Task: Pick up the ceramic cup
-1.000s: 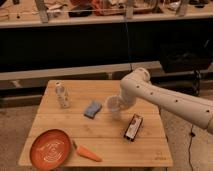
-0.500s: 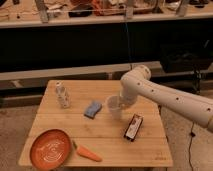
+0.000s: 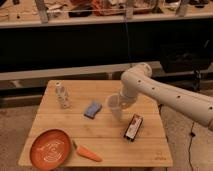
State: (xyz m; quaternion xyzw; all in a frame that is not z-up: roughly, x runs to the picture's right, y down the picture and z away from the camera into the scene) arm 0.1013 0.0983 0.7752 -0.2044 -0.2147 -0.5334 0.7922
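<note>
The ceramic cup (image 3: 113,103) is a small whitish-grey handleless cup near the middle of the wooden table (image 3: 100,137), just right of the blue sponge (image 3: 92,109). My gripper (image 3: 122,102) is at the end of the white arm that reaches in from the right. It is right against the cup's right side, at cup height. The wrist hides where the gripper meets the cup. I cannot tell whether the cup stands on the table or is just off it.
A small clear bottle with a white cap (image 3: 61,95) stands at the back left. An orange plate (image 3: 50,148) and a carrot (image 3: 88,153) lie at the front left. A black and red packet (image 3: 133,127) lies right of centre. Dark shelving runs behind the table.
The arm's elbow has risen slightly. The gripper stays at the cup, and the cup has hardly shifted.
</note>
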